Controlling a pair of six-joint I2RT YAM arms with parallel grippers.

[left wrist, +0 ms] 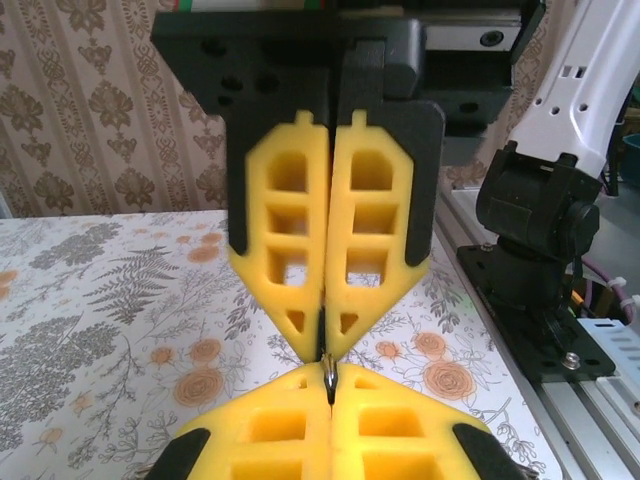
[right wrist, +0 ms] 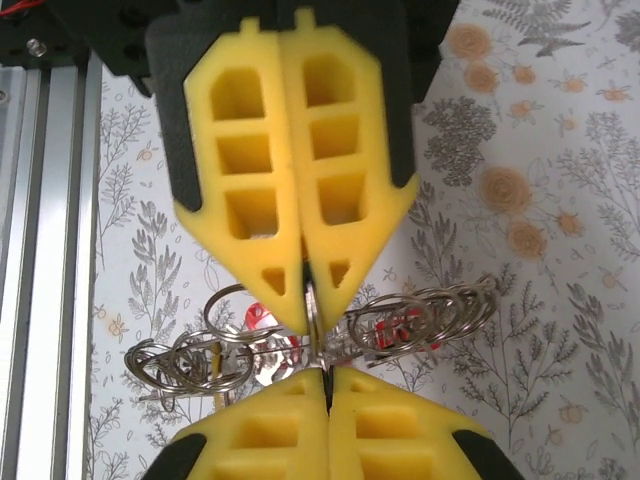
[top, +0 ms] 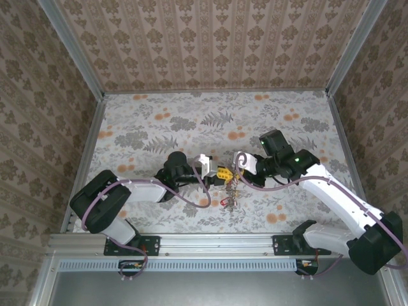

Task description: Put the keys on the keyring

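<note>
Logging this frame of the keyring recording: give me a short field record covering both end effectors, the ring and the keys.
left end effector: shut, pinching the keyring at its tips
right end effector: shut, tip to tip with the left one, pinching the same ring
keys: red-headed, clustered on both sides of the pinch point among small wire rings
table: floral surface under both arms
threading: cannot tell whether every key is on the ring

Floral tablecloth [top: 191, 121], patterned walls [top: 210, 44]
</note>
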